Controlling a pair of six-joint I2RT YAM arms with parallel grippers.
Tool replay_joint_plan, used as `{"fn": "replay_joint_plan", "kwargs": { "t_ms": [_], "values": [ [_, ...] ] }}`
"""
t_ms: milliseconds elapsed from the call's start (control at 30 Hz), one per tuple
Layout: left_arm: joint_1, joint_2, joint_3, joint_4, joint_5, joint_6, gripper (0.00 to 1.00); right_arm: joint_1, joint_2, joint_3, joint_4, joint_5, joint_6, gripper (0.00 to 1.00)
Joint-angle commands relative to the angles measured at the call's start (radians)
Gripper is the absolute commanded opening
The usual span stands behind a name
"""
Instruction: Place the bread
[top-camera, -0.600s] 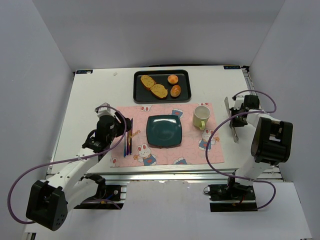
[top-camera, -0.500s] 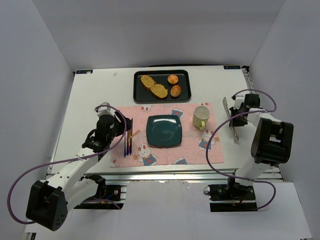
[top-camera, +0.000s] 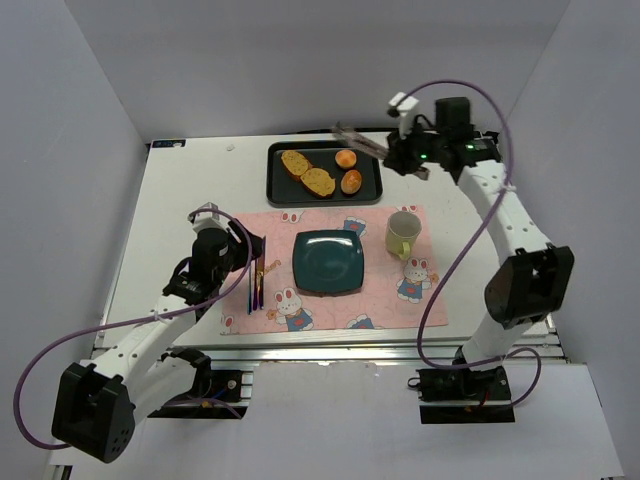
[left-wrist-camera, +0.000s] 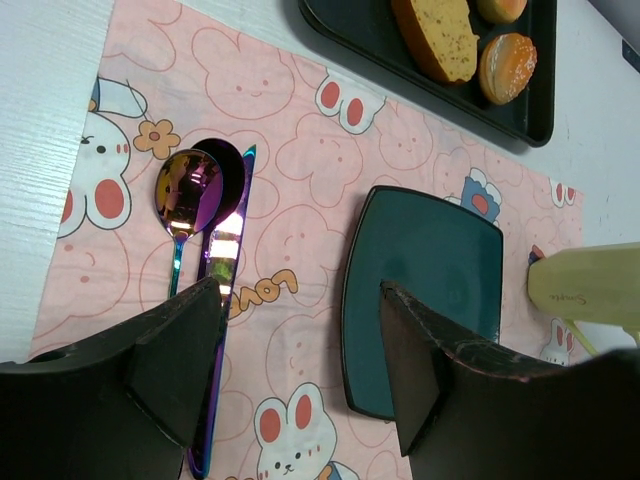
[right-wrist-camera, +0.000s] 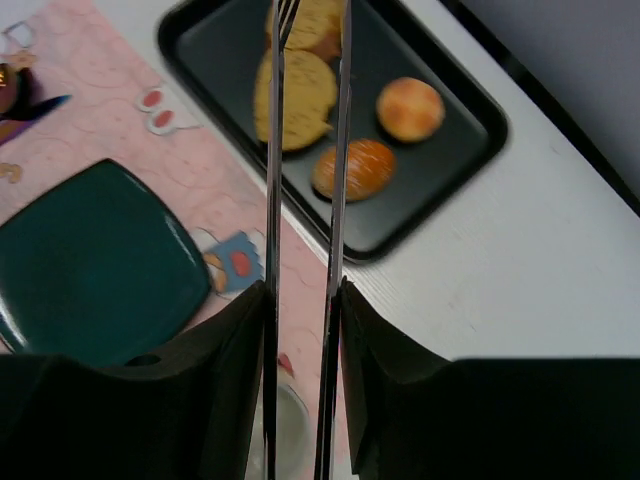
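White tabletop (top-camera: 180, 200) between grey walls, with a pink bunny placemat (top-camera: 330, 315) along the near edge. Your left gripper (left-wrist-camera: 300, 350) hangs over the mat's left part, its jaws wide apart and holding nothing. A spoon (left-wrist-camera: 190, 190) and a knife (left-wrist-camera: 222, 300) lie side by side just below it. At mid-mat you have a dark green square plate (top-camera: 328, 262), bare, and to its right a pale cup (top-camera: 402, 234).

Beyond the mat sits a black tray (top-camera: 372, 185). The bread is there: two toasted slices (top-camera: 319, 181) on the left and two round buns (top-camera: 351, 181) on the right. Your right gripper (right-wrist-camera: 305, 300) is raised at the tray's far right corner, clamped on metal tongs (right-wrist-camera: 340, 150). Their arms stand slightly apart and their tips point over the slices; whether they touch, you cannot tell.
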Motion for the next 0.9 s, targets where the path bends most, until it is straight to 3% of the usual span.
{"fn": "replay_joint_plan", "kwargs": {
  "t_ms": [0, 233, 467, 867],
  "values": [
    [0.003, -0.026, 0.043, -0.013, -0.025, -0.017, 0.74, 0.108, 0.122, 0.081, -0.040, -0.007, 0.012, 0.39],
    [0.003, -0.021, 0.051, -0.016, -0.037, -0.030, 0.74, 0.260, 0.306, 0.242, -0.031, 0.153, 0.054, 0.37],
    [0.003, -0.014, 0.033, 0.002, -0.035, -0.037, 0.74, 0.361, 0.371, 0.250, -0.002, 0.423, 0.057, 0.40],
    [0.003, 0.005, 0.008, 0.042, -0.018, -0.034, 0.74, 0.397, 0.381, 0.175, 0.006, 0.527, 0.052, 0.46]
  ]
}}
